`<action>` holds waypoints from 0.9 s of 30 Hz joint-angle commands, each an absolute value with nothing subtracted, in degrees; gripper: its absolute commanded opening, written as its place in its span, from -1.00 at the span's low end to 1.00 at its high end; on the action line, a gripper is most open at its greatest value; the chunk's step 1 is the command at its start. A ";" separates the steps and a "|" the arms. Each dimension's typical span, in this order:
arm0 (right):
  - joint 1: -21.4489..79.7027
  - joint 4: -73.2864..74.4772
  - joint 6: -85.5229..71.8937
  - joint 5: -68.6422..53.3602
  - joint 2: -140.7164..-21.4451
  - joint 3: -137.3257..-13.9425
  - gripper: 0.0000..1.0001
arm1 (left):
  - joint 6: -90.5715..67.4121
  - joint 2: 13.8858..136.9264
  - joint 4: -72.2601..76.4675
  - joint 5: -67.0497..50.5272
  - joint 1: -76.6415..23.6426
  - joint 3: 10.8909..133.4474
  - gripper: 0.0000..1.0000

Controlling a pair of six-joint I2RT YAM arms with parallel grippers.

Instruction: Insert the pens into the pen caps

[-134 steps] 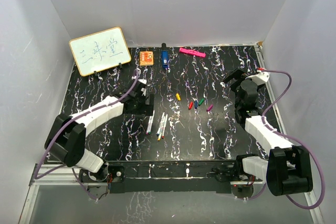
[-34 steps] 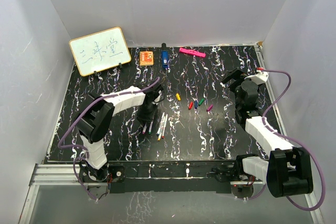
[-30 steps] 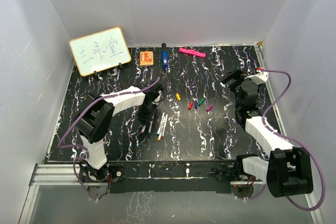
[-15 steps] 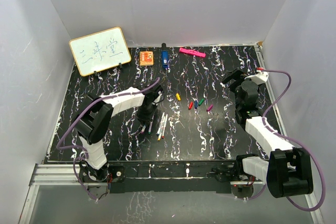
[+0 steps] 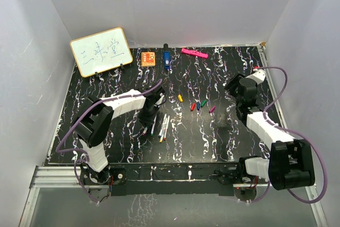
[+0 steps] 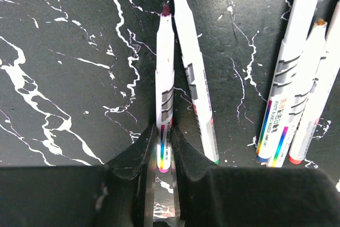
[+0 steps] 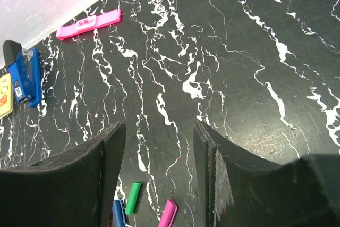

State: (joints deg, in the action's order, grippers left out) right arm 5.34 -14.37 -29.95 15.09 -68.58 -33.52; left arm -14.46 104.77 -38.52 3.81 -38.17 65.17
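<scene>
Several white pens [image 5: 162, 127] lie left of centre. In the left wrist view my left gripper [image 6: 163, 150] is shut on the rear end of a purple-tipped pen [image 6: 164, 94], which lies flat on the table. A green-tipped pen [image 6: 194, 78] lies right beside it, and three more pens [image 6: 297, 89] lie further right. The pen caps lie in a loose row at mid-table: yellow [image 5: 180, 98], red [image 5: 193, 106], blue [image 5: 198, 106], green [image 5: 204, 102], purple [image 5: 212, 109]. My right gripper [image 5: 232, 84] hovers right of them, open and empty [image 7: 159, 147], with the green cap [image 7: 133, 198] and purple cap [image 7: 168, 213] left of its jaws.
A whiteboard [image 5: 101, 51] leans at the back left. An orange square [image 5: 148, 58], a blue object [image 5: 166, 58] and a pink bar [image 5: 194, 53] lie along the back edge. White walls close in three sides of the black marbled table [image 5: 106, 94].
My left arm has swung in over the pens and shut on the purple-tipped one. In the last half second the right wrist has turned and its jaws have narrowed.
</scene>
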 commanded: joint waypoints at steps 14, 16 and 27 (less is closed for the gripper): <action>21.00 8.90 -38.05 31.53 -77.95 -43.10 -0.02 | -12.66 98.18 -35.58 10.75 -37.72 63.37 -1.00; 21.32 9.75 -38.78 31.58 -78.74 -43.13 -0.19 | -12.62 95.97 -35.64 10.94 -37.50 63.52 -1.00; 23.49 16.85 -41.54 32.65 -84.16 -47.78 -0.22 | -12.32 86.82 -35.43 11.92 -37.09 64.06 -1.00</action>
State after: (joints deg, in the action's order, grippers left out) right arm 22.17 14.61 -39.16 30.30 -82.85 -44.36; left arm -12.97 92.29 -35.99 11.03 -37.30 63.66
